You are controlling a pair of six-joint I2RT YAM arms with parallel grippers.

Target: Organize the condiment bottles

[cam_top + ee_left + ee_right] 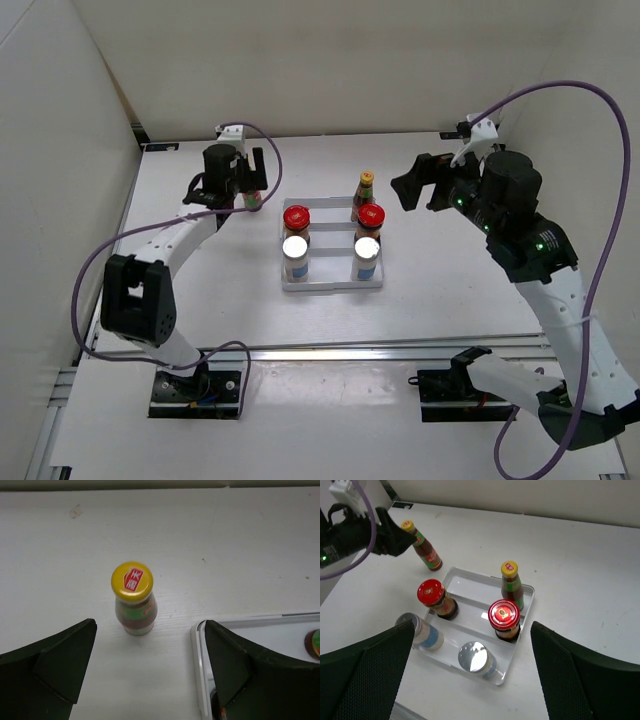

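A white tray [331,279] holds two red-lidded jars [296,218] [370,218], two silver-topped shakers [295,250] [367,250] and one slim yellow-capped sauce bottle [365,190] at its back right. The second slim bottle [252,199] stands on the table left of the tray. My left gripper [247,180] is open and hovers by it. In the left wrist view the bottle [133,600] stands upright just beyond the open left gripper [150,680], untouched. My right gripper [418,185] is open and empty, raised to the right of the tray, which shows below it in the right wrist view [470,586].
The tray's left rim [197,650] runs under my left gripper's right finger. White walls close the table at the back and left. In the right wrist view, the left arm's cable and wrist [350,527] reach in at top left.
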